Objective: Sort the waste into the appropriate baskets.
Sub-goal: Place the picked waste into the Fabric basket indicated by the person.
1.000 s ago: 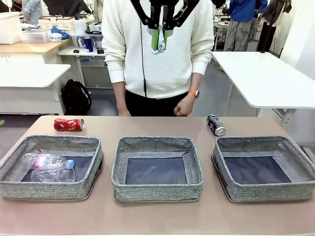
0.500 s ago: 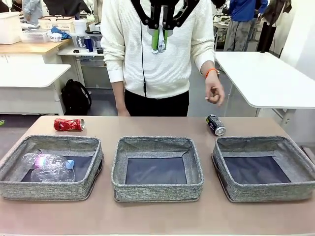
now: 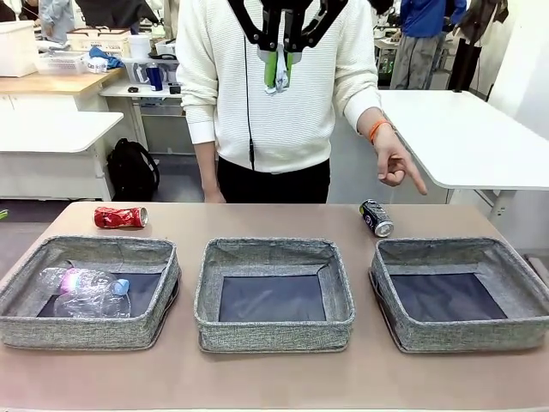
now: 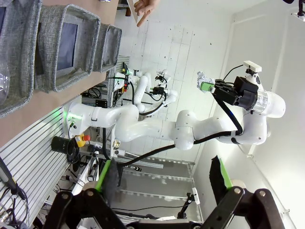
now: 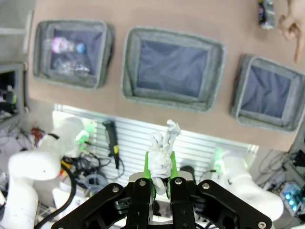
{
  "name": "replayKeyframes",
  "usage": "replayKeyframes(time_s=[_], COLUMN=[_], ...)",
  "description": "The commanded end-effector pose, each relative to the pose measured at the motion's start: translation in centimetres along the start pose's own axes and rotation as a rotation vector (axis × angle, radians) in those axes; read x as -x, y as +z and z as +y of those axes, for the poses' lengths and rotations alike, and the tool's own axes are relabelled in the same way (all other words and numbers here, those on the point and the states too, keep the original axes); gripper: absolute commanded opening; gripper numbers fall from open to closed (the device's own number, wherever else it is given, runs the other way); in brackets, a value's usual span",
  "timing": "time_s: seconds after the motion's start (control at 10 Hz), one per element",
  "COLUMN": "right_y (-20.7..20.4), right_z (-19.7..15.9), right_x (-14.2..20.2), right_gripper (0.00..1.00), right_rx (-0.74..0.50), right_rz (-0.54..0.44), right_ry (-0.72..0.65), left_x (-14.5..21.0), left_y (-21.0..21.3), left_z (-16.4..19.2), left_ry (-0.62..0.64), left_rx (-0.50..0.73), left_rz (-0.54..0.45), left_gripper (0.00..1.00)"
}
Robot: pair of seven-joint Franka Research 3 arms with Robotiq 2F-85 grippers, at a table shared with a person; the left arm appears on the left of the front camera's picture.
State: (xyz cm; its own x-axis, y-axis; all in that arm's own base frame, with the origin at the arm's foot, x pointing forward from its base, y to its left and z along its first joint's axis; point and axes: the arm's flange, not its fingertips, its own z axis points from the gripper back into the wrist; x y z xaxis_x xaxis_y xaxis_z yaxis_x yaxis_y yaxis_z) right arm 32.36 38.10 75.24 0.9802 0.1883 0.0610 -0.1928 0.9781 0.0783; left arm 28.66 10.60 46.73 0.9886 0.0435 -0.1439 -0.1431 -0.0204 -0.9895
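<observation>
Shallow square grey woven-fabric left basket (image 3: 86, 333) holds crushed clear plastic bottles (image 3: 86, 293). The matching middle basket (image 3: 274, 336) and right basket (image 3: 463, 336) show open dark bottoms. Narrow strips of brown table (image 3: 274, 382) separate them. A person's pointing hand (image 3: 395, 163) hangs near the black soda can (image 3: 377, 218) behind the right basket.

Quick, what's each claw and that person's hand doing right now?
Left gripper: open, empty.
Right gripper: shut on a white paper wad.
Person's hand: empty, index finger pointing down.

Three baskets (image 3: 274, 333) abreast on the counter (image 3: 257, 378).
Bottles (image 3: 86, 293) lie in the left-of-frame basket (image 3: 86, 332); a crushed can (image 3: 120, 217) behind it, a second can (image 3: 377, 218) behind the right-of-frame basket (image 3: 467, 335).
</observation>
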Motion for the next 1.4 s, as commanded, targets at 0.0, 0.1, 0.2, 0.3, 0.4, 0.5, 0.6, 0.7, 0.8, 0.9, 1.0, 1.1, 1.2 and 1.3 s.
replayKeyframes(time_s=[0.0, 0.1, 0.2, 0.3, 0.4, 0.5, 0.6, 0.7, 0.8, 0.9, 1.0, 1.1, 1.2, 1.3], right_y=[0.1, 0.1, 0.1, 0.1, 0.0, -1.0, -1.9, -3.0, -4.6, -6.6, -8.4, -10.2, -12.1, -14.6], right_z=[-0.3, -0.3, -0.3, -0.3, 0.0, -2.0, -4.8, -8.4, -12.3, -15.8, -18.5, -21.1, -23.8, -27.0], right_x=[0.4, 0.4, 0.4, 0.4, 0.0, 0.6, 1.6, 2.9, 4.1, 5.4, 6.6, 7.6, 8.4, 9.1], right_gripper=[0.11, 0.11, 0.11, 0.11, 0.11, 0.11, 0.11, 0.11, 0.11, 0.11, 0.11, 0.11, 0.11, 0.11], right_rx=[0.007, 0.007, 0.007, 0.007, 0.000, -0.042, -0.050, -0.086, -0.092, -0.095, -0.094, -0.086, -0.109, -0.116], right_rz=[-0.005, -0.005, -0.005, -0.005, 0.000, 0.034, 0.023, 0.012, 0.016, 0.027, 0.018, 0.023, 0.025, 0.021], right_ry=[-0.003, -0.003, -0.003, -0.003, 0.000, 0.064, 0.082, 0.063, 0.022, -0.013, -0.006, -0.031, -0.041, -0.053], left_x=[0.2, 0.2, 0.2, 0.2, 0.2, 0.2, 0.2, 0.2, 0.2, 0.2, 0.2, 0.2, 0.2, 0.2], left_y=[0.1, 0.1, 0.1, 0.1, 0.1, 0.1, 0.1, 0.1, 0.1, 0.1, 0.1, 0.1, 0.1, 0.1], left_z=[-0.3, -0.3, -0.3, -0.3, -0.3, -0.3, -0.3, -0.3, -0.3, -0.3, -0.3, -0.3, -0.3, -0.3], left_ry=[-0.021, -0.021, -0.021, -0.021, -0.021, -0.021, -0.021, -0.021, -0.021, -0.021, -0.021, -0.021, -0.021, -0.021], left_rx=[0.017, 0.017, 0.017, 0.017, 0.017, 0.017, 0.017, 0.017, 0.017, 0.017, 0.017, 0.017, 0.017, 0.017], left_rz=[0.005, 0.005, 0.005, 0.005, 0.005, 0.005, 0.005, 0.005, 0.005, 0.005, 0.005, 0.005, 0.005, 0.005], left_gripper=[1.00, 1.00, 1.00, 1.00, 1.00, 1.00, 1.00, 1.00, 1.00, 1.00, 1.00, 1.00, 1.00, 1.00])
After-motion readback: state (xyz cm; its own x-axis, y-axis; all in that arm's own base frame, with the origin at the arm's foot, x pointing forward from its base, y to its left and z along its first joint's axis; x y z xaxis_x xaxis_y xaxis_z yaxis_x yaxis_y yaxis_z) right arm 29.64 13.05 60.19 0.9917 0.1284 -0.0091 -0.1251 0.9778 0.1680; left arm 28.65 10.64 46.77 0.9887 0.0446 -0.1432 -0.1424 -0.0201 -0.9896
